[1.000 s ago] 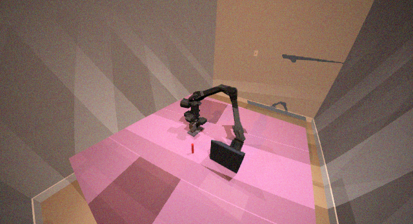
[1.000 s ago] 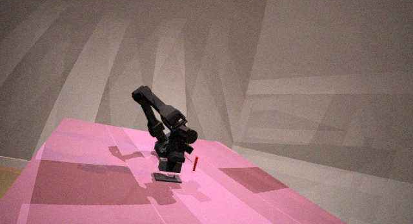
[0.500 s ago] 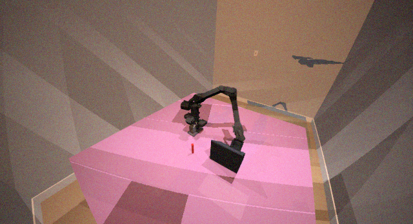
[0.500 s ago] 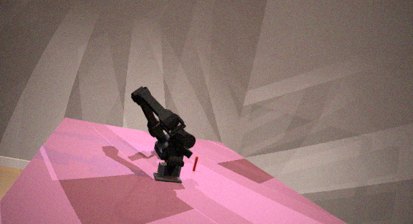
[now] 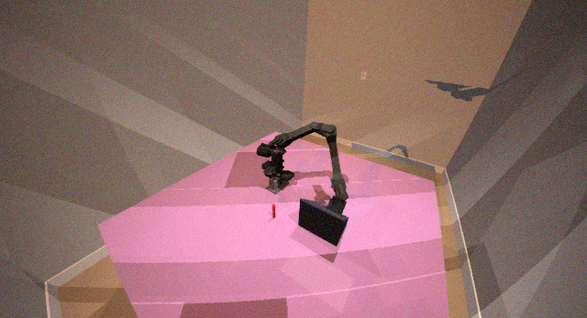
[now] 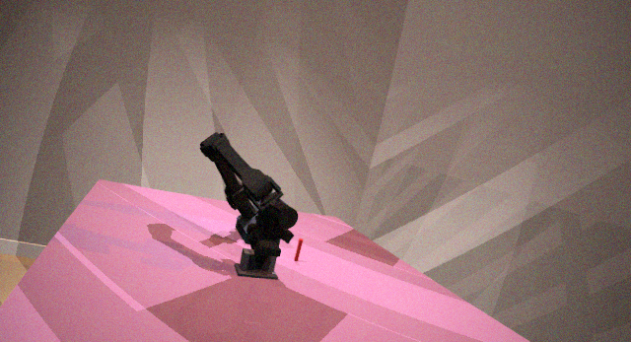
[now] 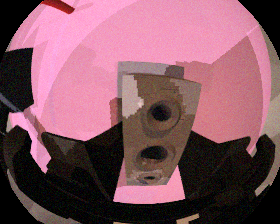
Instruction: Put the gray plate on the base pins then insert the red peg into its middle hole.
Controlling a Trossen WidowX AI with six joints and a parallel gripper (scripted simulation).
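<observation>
The gray plate (image 5: 275, 183) (image 6: 254, 263) (image 7: 136, 122) is clamped between the fingers of my gripper (image 5: 278, 176) (image 6: 266, 248) (image 7: 149, 124), which is shut on it. Its three holes show in a row in the wrist view. The plate is over the base (image 5: 273, 191) (image 6: 256, 273) (image 7: 146, 67), very low or touching it; I cannot tell whether it lies fully flat. The base's far edge shows past the plate in the wrist view; its pins are hidden. The red peg (image 5: 273, 211) (image 6: 299, 250) (image 7: 58, 6) stands upright on the table beside the base.
The arm's large black foot (image 5: 323, 222) stands on the table and also shows at the left of the wrist view (image 7: 16, 75). The pink table (image 5: 206, 245) (image 6: 370, 288) carries hard-edged shadows and bright patches.
</observation>
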